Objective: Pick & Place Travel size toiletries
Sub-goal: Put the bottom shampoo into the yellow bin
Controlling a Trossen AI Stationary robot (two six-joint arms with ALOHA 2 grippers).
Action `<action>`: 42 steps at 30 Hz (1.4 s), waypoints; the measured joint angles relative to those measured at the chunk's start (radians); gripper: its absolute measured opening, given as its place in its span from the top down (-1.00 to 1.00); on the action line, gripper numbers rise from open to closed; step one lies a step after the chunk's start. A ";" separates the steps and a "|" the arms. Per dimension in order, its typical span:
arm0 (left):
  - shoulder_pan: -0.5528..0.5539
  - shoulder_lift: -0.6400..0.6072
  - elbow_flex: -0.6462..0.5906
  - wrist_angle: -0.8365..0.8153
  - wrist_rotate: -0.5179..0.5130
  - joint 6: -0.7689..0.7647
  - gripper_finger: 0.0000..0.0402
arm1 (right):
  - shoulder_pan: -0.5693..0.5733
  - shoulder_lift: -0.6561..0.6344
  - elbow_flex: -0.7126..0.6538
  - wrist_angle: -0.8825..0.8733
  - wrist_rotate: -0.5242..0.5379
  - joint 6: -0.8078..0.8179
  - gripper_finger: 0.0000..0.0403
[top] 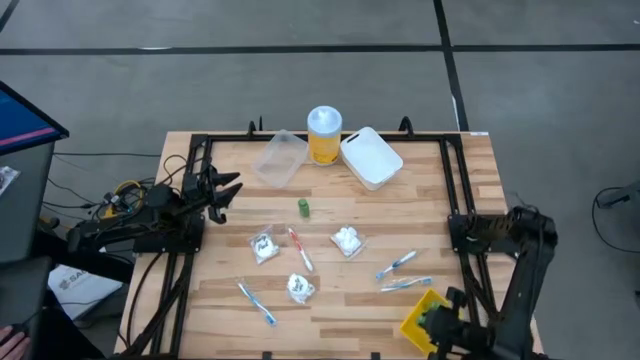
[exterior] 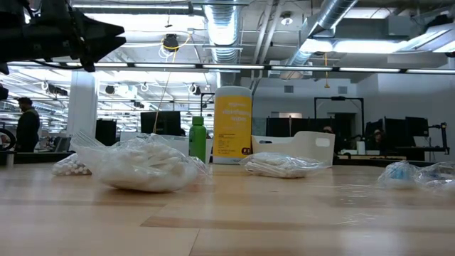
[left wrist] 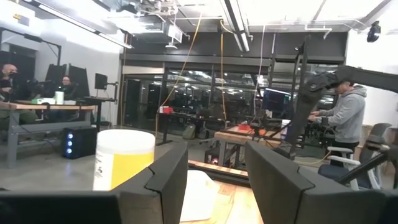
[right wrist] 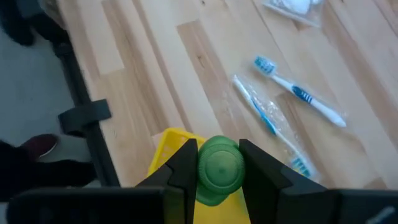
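My right gripper [right wrist: 221, 167] hangs over a yellow bin [right wrist: 169, 140] at the table's near right corner, shut on a tiny green bottle [right wrist: 220, 165]. A second green bottle [top: 303, 207] stands upright mid-table. Three clear packets [top: 264, 245] [top: 348, 240] [top: 300, 288] lie flat, along with a red-white stick [top: 300, 248] and blue-white sticks [top: 257, 302] [top: 397, 265] [top: 406, 284]. My left gripper [top: 228, 190] is open and held above the table's left side, touching nothing. My right gripper pinches the green bottle between its two fingers [right wrist: 186, 165], one on each side of its round top end [right wrist: 220, 155]. The fingers point down from above. The bottle is lifted clear over the yellow bin [top: 424, 316], and its lower part is hidden behind its own top.
A tall yellow jar with a white lid [top: 324, 135] stands at the far edge between a clear tub [top: 280, 157] and a white tub [top: 371, 156]. Black frame rails [top: 455, 180] run along both sides of the table. Bare wood lies between the things.
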 joint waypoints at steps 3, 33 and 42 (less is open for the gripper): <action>0.000 0.000 0.000 0.000 -0.003 0.000 0.23 | 0.020 0.031 0.001 -0.016 0.002 0.062 0.59; 0.000 0.000 0.000 0.002 -0.015 0.000 0.23 | 0.036 0.155 -0.077 0.004 0.003 0.312 0.59; 0.000 0.000 0.000 0.005 -0.044 0.000 0.23 | 0.039 0.155 -0.077 0.007 -0.001 0.311 0.59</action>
